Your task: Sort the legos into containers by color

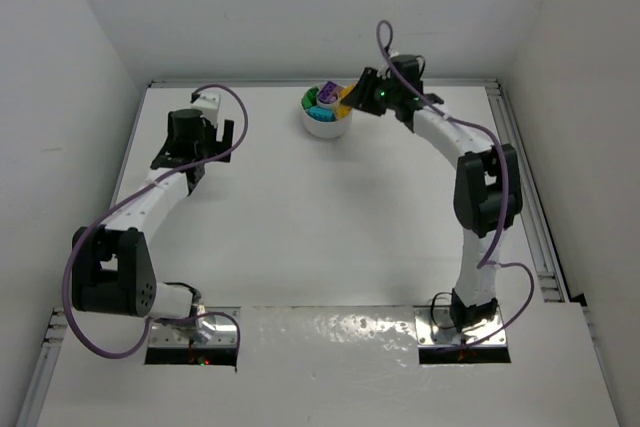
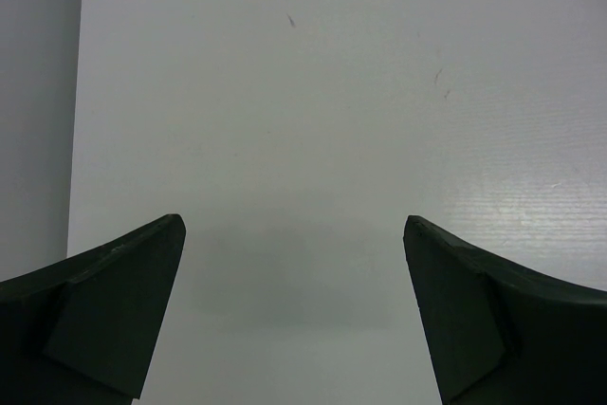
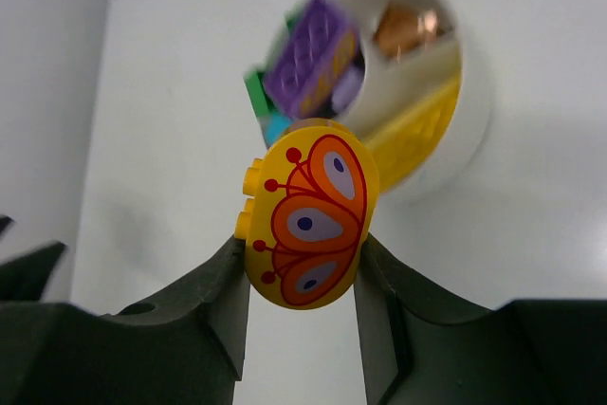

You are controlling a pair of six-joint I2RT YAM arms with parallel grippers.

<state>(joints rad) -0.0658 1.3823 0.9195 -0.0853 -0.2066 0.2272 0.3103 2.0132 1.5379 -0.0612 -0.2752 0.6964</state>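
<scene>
A small round white dish (image 1: 326, 123) stands at the far middle of the table, its containers holding purple (image 1: 326, 92), teal (image 1: 315, 110) and green (image 1: 310, 99) legos. My right gripper (image 1: 352, 99) hovers at the dish's right rim. In the right wrist view that gripper (image 3: 302, 251) is shut on a yellow oval lego printed with an orange butterfly wing (image 3: 308, 225). Beyond it the dish (image 3: 474, 120) shows a purple brick (image 3: 313, 54), a green one (image 3: 254, 92) and yellow pieces (image 3: 417, 135). My left gripper (image 1: 200, 107) is at the far left, and in the left wrist view it (image 2: 294, 234) is open over bare table.
White walls close the table in on the left, back and right. A metal rail (image 1: 530, 217) runs along the right edge. Purple cables (image 1: 90, 337) loop from both arms near their bases.
</scene>
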